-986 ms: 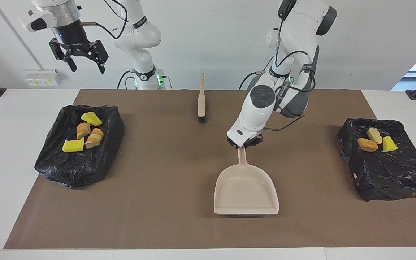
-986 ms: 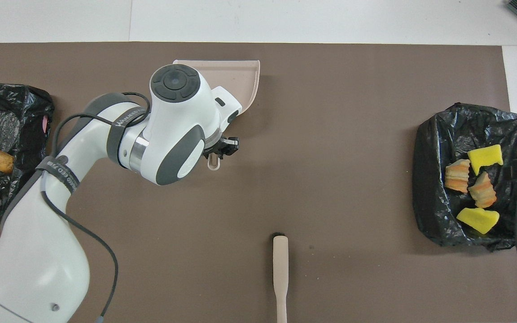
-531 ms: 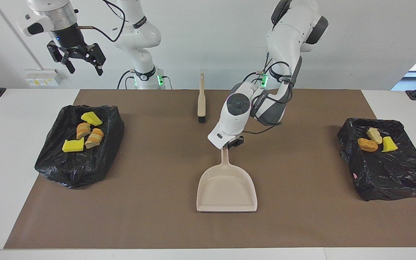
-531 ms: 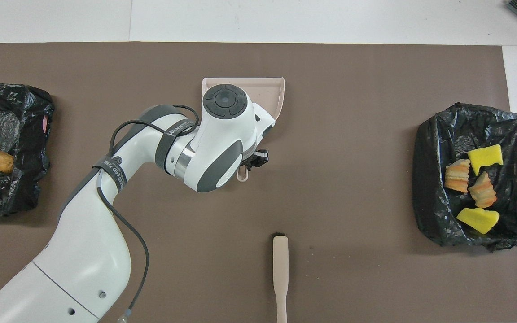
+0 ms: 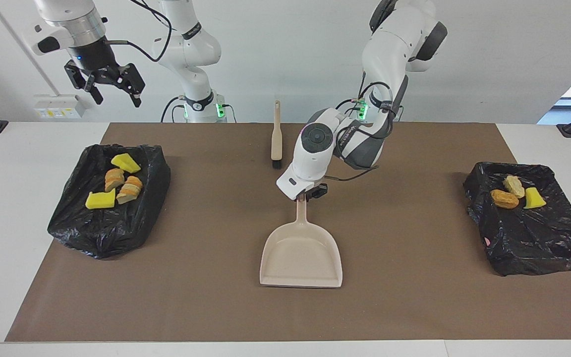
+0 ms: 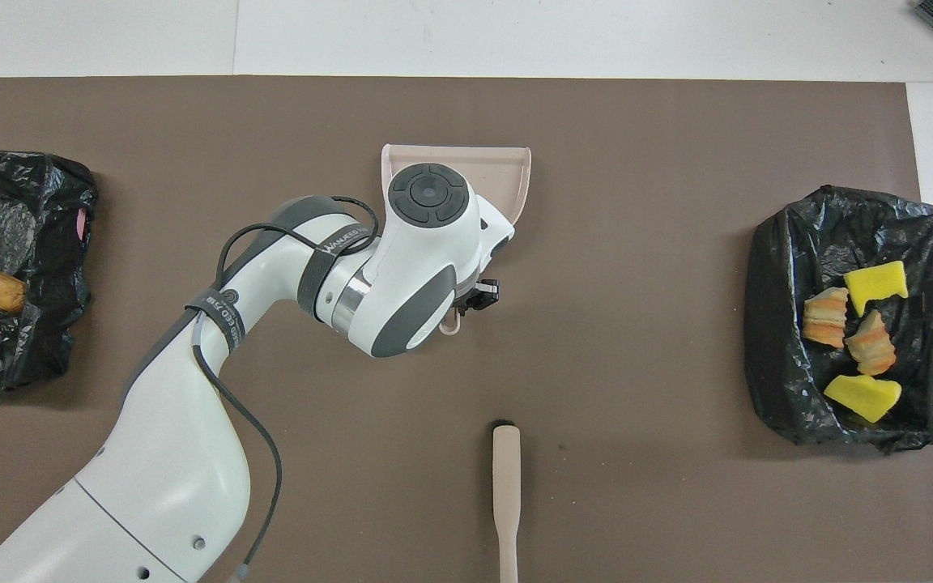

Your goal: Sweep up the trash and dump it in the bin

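Note:
The beige dustpan [image 5: 300, 255] [image 6: 507, 162] lies flat on the brown mat in the middle of the table, its handle pointing toward the robots. My left gripper [image 5: 306, 195] [image 6: 466, 304] is low over the mat, opening around the end of that handle. All the trash sits in two black-lined bins. The bin [image 5: 107, 233] [image 6: 782, 267] at the right arm's end holds two yellow sponge chunks [image 5: 100, 200] and two bread pieces [image 5: 123, 184]. The bin [image 5: 538, 243] [image 6: 21, 202] at the left arm's end holds a croissant piece [image 5: 504, 199], a pale lump [image 5: 513, 185] and a green-and-yellow sponge [image 5: 533, 198]. My right gripper [image 5: 116, 96] waits open, high above its bin.
The beige brush [image 5: 276, 139] [image 6: 505, 494] with black bristles lies on the mat nearer to the robots than the dustpan, handle toward them. The brown mat [image 5: 216, 297] covers most of the white table.
The left arm has slid the dustpan across the mat toward the right arm's end and a little nearer to the robots. The right gripper has barely moved.

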`<action>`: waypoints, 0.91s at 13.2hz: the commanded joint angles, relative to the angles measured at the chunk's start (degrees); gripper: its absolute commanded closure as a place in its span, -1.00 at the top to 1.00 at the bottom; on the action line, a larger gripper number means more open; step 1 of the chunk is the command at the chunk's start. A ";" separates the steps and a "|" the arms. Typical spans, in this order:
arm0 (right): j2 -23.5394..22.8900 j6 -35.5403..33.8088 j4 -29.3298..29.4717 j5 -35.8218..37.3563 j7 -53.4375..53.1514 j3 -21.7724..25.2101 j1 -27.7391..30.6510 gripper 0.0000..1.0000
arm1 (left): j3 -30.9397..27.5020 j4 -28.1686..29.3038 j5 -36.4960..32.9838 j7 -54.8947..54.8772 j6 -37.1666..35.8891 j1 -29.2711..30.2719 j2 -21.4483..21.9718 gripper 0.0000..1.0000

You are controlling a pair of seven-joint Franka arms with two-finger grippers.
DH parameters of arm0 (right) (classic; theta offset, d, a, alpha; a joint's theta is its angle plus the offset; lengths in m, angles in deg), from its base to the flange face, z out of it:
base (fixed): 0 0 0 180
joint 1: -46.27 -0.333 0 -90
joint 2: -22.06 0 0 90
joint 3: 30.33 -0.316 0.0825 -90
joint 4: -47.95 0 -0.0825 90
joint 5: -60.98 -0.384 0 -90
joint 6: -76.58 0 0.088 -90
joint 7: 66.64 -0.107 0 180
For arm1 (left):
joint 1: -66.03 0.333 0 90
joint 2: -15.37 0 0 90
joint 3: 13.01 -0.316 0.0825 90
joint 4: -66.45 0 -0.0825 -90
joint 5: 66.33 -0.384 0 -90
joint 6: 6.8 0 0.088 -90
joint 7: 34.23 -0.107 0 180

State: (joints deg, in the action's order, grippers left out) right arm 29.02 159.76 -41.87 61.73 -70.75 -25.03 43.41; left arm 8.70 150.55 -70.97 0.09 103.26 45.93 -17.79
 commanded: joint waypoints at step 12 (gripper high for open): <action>0.42 0.05 -0.09 -1.10 1.21 -0.02 0.40 1.00 | -9.57 3.42 -1.86 -4.53 -14.07 -0.20 15.38 1.00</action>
State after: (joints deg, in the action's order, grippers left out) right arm 29.02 159.76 -41.87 61.70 -70.75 -25.04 43.42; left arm 2.05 150.12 -72.31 -3.62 91.85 45.98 -7.54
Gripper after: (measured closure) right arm 0.000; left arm 0.000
